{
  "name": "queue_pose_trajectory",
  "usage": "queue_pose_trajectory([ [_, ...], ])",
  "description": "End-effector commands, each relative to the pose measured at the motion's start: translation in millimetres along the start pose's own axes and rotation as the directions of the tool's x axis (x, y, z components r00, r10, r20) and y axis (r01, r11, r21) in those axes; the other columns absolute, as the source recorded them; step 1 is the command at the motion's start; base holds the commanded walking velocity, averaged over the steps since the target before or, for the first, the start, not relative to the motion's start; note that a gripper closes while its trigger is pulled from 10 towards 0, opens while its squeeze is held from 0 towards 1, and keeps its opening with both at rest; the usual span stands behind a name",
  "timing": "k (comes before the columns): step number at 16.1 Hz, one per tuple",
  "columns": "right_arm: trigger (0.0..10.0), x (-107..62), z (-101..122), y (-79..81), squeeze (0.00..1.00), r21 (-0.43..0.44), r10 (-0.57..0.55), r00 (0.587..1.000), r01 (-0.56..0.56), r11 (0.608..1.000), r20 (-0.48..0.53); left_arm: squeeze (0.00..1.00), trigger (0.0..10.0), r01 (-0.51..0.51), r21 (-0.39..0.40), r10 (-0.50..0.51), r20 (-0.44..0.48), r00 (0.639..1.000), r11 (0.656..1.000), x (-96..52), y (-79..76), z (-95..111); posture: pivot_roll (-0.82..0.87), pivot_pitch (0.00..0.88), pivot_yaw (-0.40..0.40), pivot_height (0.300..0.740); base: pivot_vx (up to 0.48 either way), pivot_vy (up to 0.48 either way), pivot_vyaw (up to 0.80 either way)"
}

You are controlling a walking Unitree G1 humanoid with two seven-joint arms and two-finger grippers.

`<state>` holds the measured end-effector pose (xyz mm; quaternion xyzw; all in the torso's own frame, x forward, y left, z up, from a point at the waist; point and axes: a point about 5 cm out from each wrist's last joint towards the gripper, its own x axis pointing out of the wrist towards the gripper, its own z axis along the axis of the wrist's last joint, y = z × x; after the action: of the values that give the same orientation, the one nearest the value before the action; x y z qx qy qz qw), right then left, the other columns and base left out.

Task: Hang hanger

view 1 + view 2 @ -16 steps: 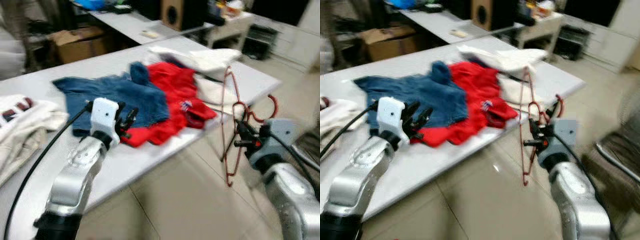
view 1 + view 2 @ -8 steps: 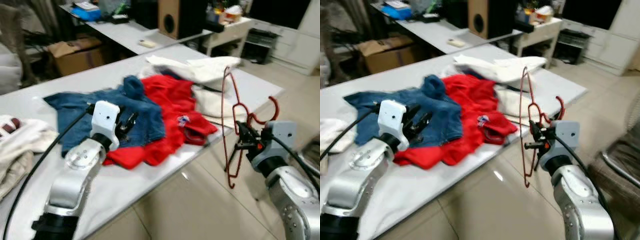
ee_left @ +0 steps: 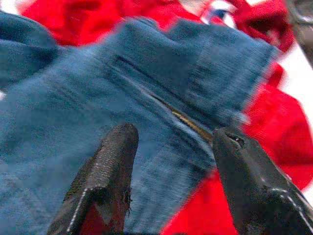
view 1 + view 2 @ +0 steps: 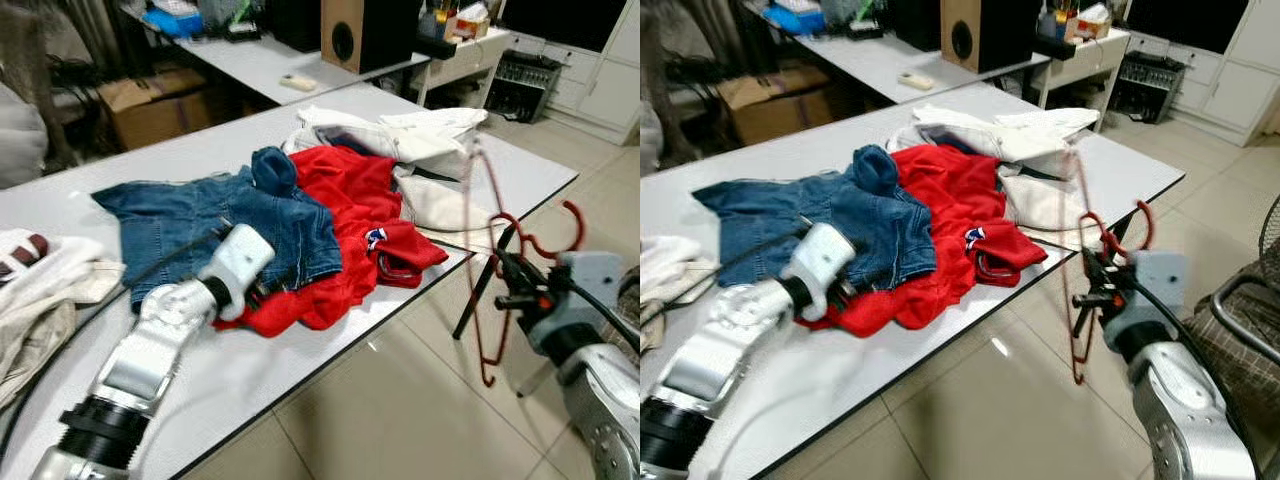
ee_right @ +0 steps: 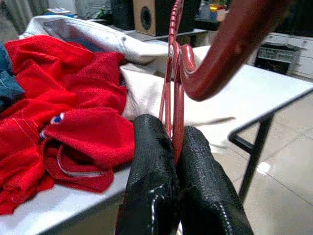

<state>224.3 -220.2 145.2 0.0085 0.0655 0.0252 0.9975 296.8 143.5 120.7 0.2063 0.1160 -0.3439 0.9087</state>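
right hand (image 4: 1092, 283): fingers squeezed tight on the red hanger (image 4: 1076, 262), beside the desk (image 4: 1140, 170) | left hand (image 3: 168, 161): fingers apart, over blue jeans (image 4: 215, 215)

1. The left gripper (image 4: 262, 290) lay behind its own white wrist housing above the blue denim garment (image 4: 215, 215), so its black fingers were mostly hidden in the head views.
2. The red hanger (image 4: 490, 290) was smeared by motion beside the surface (image 4: 300, 370) edge; its upper wire faded out against the white clothes (image 4: 420, 135).
3. The cream garment (image 4: 40, 290) left of the denim was cut off by the picture's edge.
4. In the right wrist view the hanger's hook (image 5: 230, 49) ran out of frame.
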Motion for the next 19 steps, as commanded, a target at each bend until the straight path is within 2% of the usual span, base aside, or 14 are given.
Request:
queue_pose_trajectory([
  [1, 10.0, -2.6, 7.8, -1.9, 0.0, -0.013, -0.015, 0.999, 0.016, 1.0, 0.042, 0.0, 10.0, 0.008, 0.03, -0.008, -0.002, 1.0, 1.0, 7.5, 0.3, 5.1, -0.22, 0.0, 0.056, 0.74, 0.0, 0.0, 0.0],
  [3, 10.0, -5.6, 8.7, -3.2, 0.0, -0.013, -0.029, 0.998, 0.03, 0.999, 0.048, 0.0, 10.0, -0.025, 0.034, 0.025, -0.012, 1.0, 0.999, 16.7, 1.8, 5.6, -0.23, 0.0, 0.064, 0.74, 0.0, 0.0, 0.0],
  [6, 10.0, -10.6, 8.4, -4.7, 0.0, -0.016, -0.043, 0.998, 0.044, 0.999, 0.047, 0.0, 10.0, -0.14, 0.054, 0.143, -0.049, 0.989, 0.989, 29.1, 12.6, 3.8, -0.25, 0.0, 0.074, 0.74, 0.0, 0.0, 0.0],
  [8, 10.0, -11.8, 8.3, -4.6, 0.0, -0.016, -0.046, 0.998, 0.047, 0.999, 0.046, 0.0, 10.0, -0.216, 0.104, 0.226, -0.088, 0.97, 0.971, 25.9, 22.1, -1.2, -0.25, 0.0, 0.071, 0.74, 0.0, 0.0, 0.0],
  [9, 10.0, -11.9, 8.1, -4.5, 0.0, -0.016, -0.046, 0.998, 0.047, 0.999, 0.045, 0.0, 10.0, -0.212, 0.114, 0.223, -0.091, 0.971, 0.971, 22.7, 22.8, -2.4, -0.25, 0.0, 0.069, 0.74, 0.0, 0.0, 0.0],
  [12, 10.0, -11.7, 8.4, -4.5, 0.0, -0.016, -0.041, 0.998, 0.042, 0.999, 0.042, 0.0, 10.0, -0.038, 0.082, 0.041, -0.032, 0.999, 0.996, 7.6, 6.3, 0.2, -0.24, 0.0, 0.051, 0.74, 0.0, 0.0, 0.0],
  [15, 10.0, -9.1, 9.1, -3.8, 0.0, -0.019, -0.026, 0.999, 0.027, 0.999, 0.039, 0.0, 10.0, 0.055, 0.125, -0.051, -0.036, 0.998, 0.991, -0.1, 2.3, 0.7, -0.23, 0.0, 0.042, 0.74, 0.0, 0.0, 0.0],
  [16, 10.0, -9.1, 9.3, -3.6, 0.0, -0.019, -0.022, 0.999, 0.023, 1.0, 0.038, 0.0, 10.0, 0.069, 0.164, -0.061, -0.054, 0.997, 0.984, -1.6, 3.0, 0.0, -0.23, 0.0, 0.037, 0.74, 0.0, 0.0, 0.0],
  [17, 10.0, -9.5, 9.3, -3.7, 0.0, -0.02, -0.02, 0.999, 0.021, 1.0, 0.037, 0.0, 10.0, 0.039, 0.223, -0.021, -0.08, 0.997, 0.974, -1.4, 7.5, -2.2, -0.23, 0.0, 0.036, 0.74, 0.0, 0.0, 0.0],
  [18, 10.0, -9.7, 9.4, -3.7, 0.0, -0.021, -0.018, 0.999, 0.019, 1.0, 0.036, 0.0, 10.0, -0.038, 0.285, 0.07, -0.104, 0.992, 0.958, 0.3, 16.1, -3.4, -0.23, 0.0, 0.033, 0.74, 0.0, 0.0, 0.0],
  [19, 10.0, -9.6, 9.5, -3.7, 0.0, -0.022, -0.017, 0.999, 0.018, 1.0, 0.036, 0.0, 10.0, -0.051, 0.296, 0.085, -0.106, 0.991, 0.954, 0.7, 17.5, -3.4, -0.23, 0.0, 0.033, 0.74, 0.0, 0.0, 0.0],
])
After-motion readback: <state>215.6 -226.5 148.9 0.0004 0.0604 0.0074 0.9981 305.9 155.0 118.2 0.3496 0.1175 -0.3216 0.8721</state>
